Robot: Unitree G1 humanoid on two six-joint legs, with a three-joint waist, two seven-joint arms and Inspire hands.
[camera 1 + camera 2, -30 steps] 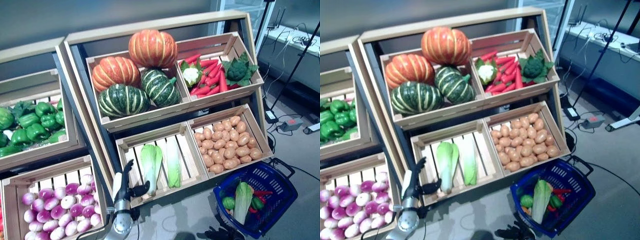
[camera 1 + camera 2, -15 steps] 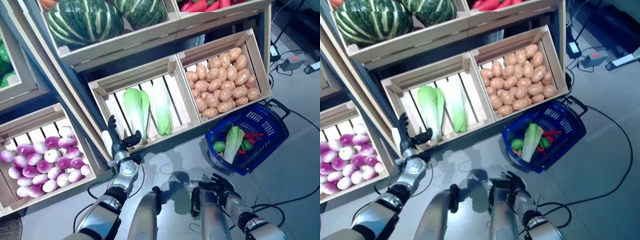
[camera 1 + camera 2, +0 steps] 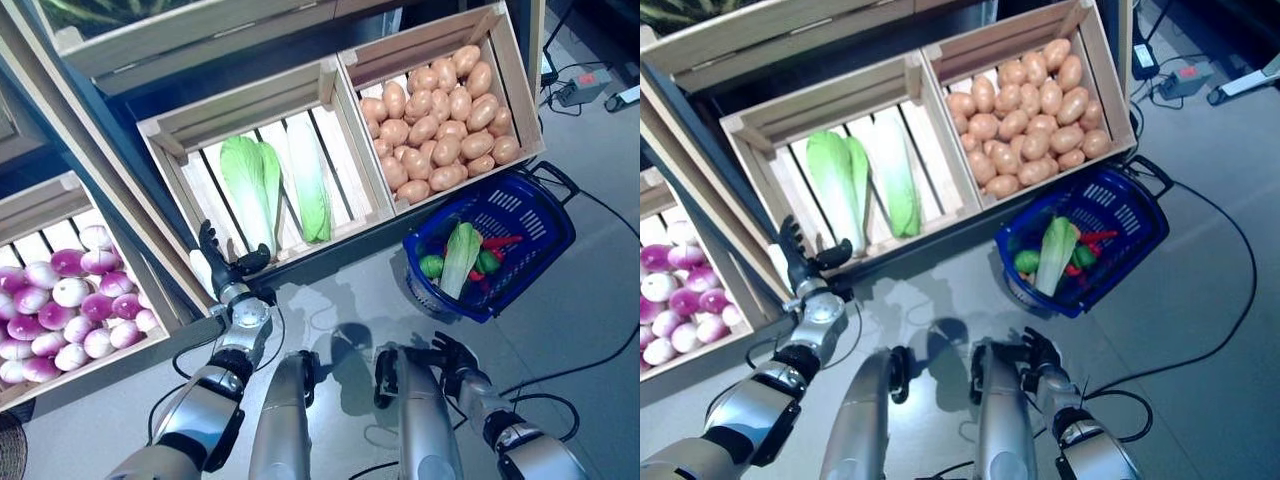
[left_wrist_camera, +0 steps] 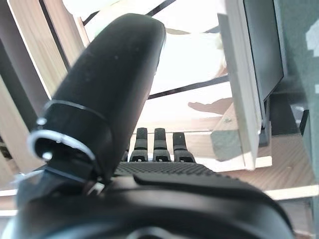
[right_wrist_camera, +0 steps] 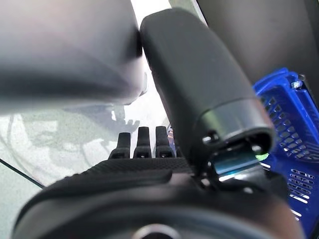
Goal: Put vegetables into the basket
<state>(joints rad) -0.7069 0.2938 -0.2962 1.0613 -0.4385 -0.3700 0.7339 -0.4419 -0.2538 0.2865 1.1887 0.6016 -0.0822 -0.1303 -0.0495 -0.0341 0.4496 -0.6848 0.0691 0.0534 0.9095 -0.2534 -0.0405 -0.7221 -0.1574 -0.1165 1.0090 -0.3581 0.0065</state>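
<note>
The blue plastic basket (image 3: pixel 520 215) stands on the floor at the right, below the stand. In it lie a pale green cabbage (image 3: pixel 461 258), a round green vegetable (image 3: pixel 431 266) and red peppers (image 3: pixel 500 243). My left hand (image 3: pixel 222 270) is open with straight fingers, at the front edge of the low wooden crate (image 3: pixel 262 120) that holds long green cabbages (image 3: pixel 248 185); it holds nothing. My right hand (image 3: pixel 452 357) is low near the floor, below and left of the basket, fingers relaxed and empty. The right wrist view shows the basket's blue wall (image 5: pixel 286 114) beside the hand.
A wooden vegetable stand fills the upper half, with a crate of potatoes (image 3: pixel 440 125) right above the basket and a crate of purple-white turnips (image 3: pixel 70 320) at the left. Black cables (image 3: pixel 600 360) lie on the grey floor at the right.
The camera has tilted further down, so the whole scene has shifted up. My left hand stays by the cabbage crate's front edge. My right hand has come into view low by the floor.
</note>
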